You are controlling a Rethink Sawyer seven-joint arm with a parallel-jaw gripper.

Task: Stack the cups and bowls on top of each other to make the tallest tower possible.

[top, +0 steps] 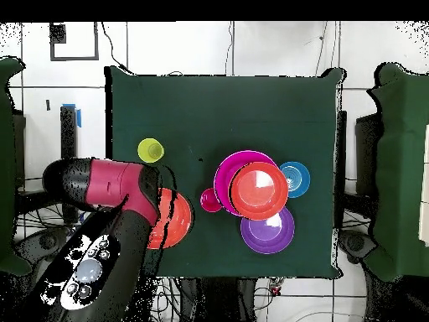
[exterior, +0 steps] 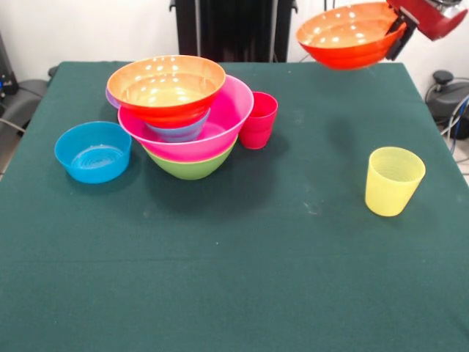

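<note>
green cloth table [exterior: 220,279] against white wall [exterior: 88,29].

We see the Sawyer arm [top: 117,189], a rounded glossy red casing joined to a black link bearing a pale oval panel [top: 86,268] with small dark buttons; its red wrist end carries a black gripper [exterior: 399,33].

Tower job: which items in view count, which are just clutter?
In play:
orange bowl, lifted by the end effector
tower
blue bowl
purple bowl
red cup
yellow cup

Lying about:
only the green table cloth underneath; no clutter.
</note>
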